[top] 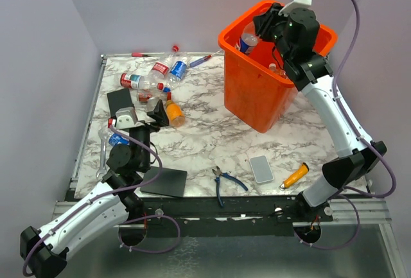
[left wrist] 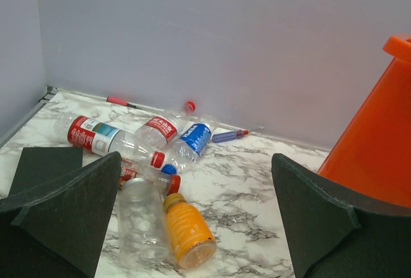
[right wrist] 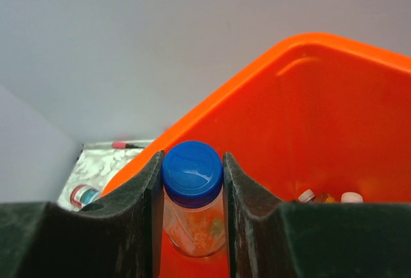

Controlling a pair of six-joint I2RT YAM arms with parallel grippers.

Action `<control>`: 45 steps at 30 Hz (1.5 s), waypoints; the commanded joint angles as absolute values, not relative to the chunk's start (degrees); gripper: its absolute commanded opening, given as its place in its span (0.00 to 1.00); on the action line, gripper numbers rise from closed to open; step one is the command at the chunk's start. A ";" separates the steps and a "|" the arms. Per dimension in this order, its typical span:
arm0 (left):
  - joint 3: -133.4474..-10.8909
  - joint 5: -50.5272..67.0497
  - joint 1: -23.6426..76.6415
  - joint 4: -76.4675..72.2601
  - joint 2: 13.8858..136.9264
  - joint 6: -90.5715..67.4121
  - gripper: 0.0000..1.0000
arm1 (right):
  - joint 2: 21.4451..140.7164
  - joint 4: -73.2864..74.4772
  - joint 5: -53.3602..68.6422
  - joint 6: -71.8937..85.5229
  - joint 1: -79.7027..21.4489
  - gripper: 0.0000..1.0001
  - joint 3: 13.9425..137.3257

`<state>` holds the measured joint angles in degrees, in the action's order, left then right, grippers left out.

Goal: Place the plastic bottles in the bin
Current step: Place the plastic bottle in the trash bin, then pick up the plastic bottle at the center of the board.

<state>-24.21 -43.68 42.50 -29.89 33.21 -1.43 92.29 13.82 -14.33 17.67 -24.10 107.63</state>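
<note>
Right gripper [right wrist: 192,165] is clamped on a blue-capped clear plastic bottle [right wrist: 192,223] above the orange bin [right wrist: 321,117]; left gripper [left wrist: 196,162] is spread; several bottles [left wrist: 159,128] lie outside.

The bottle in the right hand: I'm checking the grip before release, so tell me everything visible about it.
The bottle is small, clear plastic, with a blue cap and, in the top view, a blue label. The right hand is shut on it, clamping both sides of the neck. It is held over the open orange bin, just inside its rim, cap toward the wrist camera. Orange shows through its body. Nothing else appears to touch it.
</note>
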 commanded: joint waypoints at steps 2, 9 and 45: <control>-24.17 -44.64 42.59 -29.27 32.70 -1.58 0.99 | 92.10 16.17 -1.92 19.40 -24.25 0.00 103.90; -24.26 -44.52 42.62 -29.10 33.71 -1.58 0.99 | 90.57 19.98 1.87 14.76 -24.25 0.00 97.67; -43.10 -39.92 36.10 5.65 57.87 -25.07 0.99 | 58.71 22.53 32.35 17.07 -27.95 0.79 79.85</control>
<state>-36.75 -47.11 41.04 -12.82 50.09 -10.94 64.60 25.19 23.42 18.39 -27.53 89.34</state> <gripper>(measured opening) 0.990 0.789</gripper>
